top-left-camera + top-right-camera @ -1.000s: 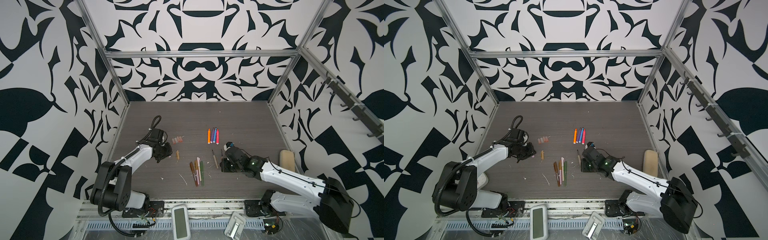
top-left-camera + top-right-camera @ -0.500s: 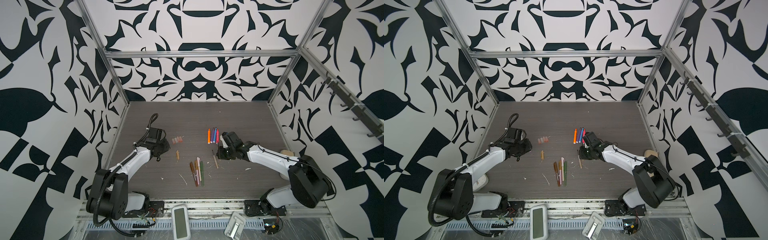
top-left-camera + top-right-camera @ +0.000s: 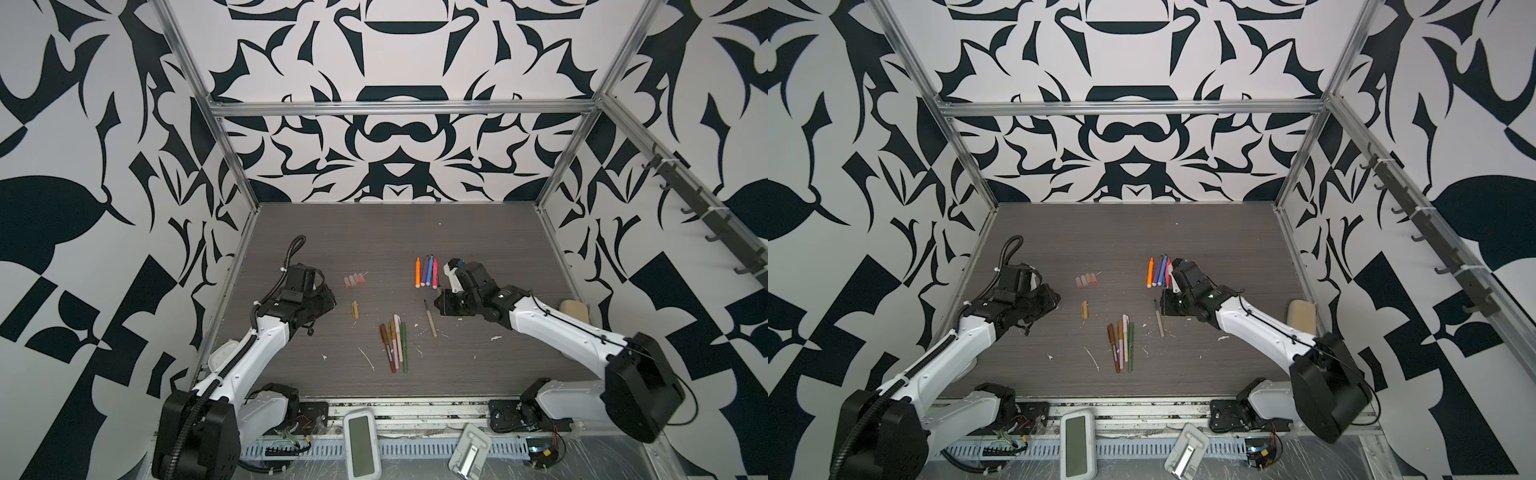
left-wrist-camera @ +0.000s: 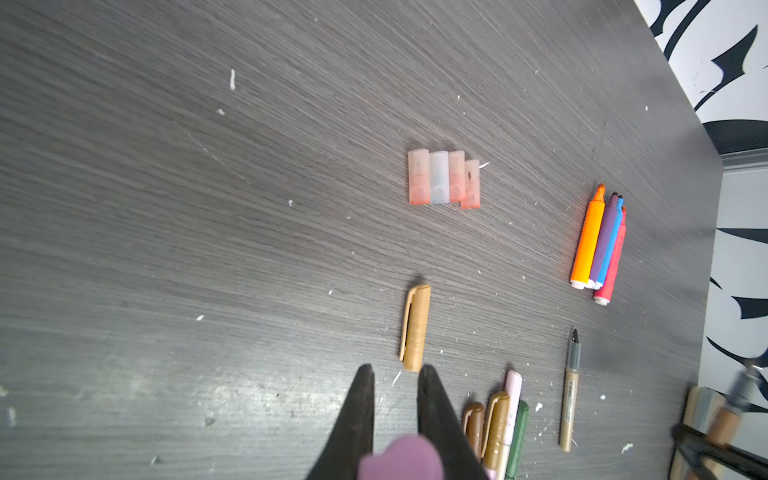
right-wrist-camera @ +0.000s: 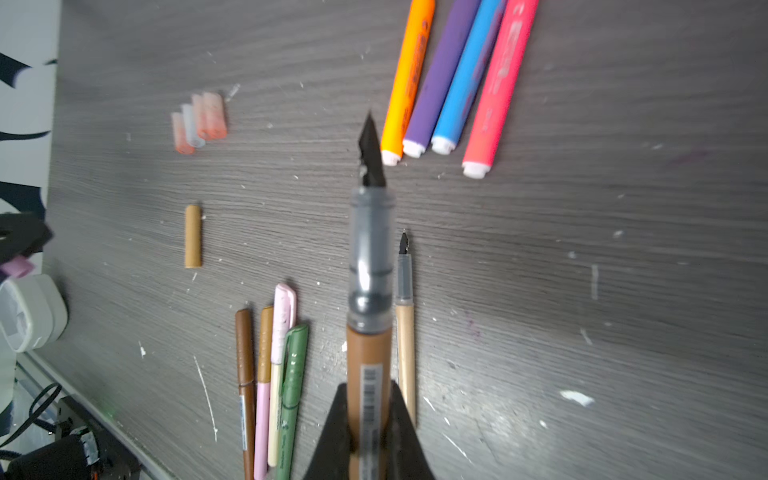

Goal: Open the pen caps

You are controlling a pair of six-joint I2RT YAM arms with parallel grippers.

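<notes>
While gripping a bare brown pen [image 5: 369, 361] in right fingers [image 5: 328, 449] and a lilac cap [image 4: 399, 461] in left fingers [image 4: 353, 415], find capped pens [image 3: 397, 338] at six o'clock on tabletop [image 3: 374, 232]; pinch light, slick barrels mid-length.

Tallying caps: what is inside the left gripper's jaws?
A lilac piece, probably a cap, sits between the fingers of the left gripper. The frame edge hides the rest.

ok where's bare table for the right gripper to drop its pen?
Bare: far strip between back wall and bright pens; front right, between the loose pen and the sponge, partly under the right arm. Crowded: middle, around the pen bunch and caps.
</notes>
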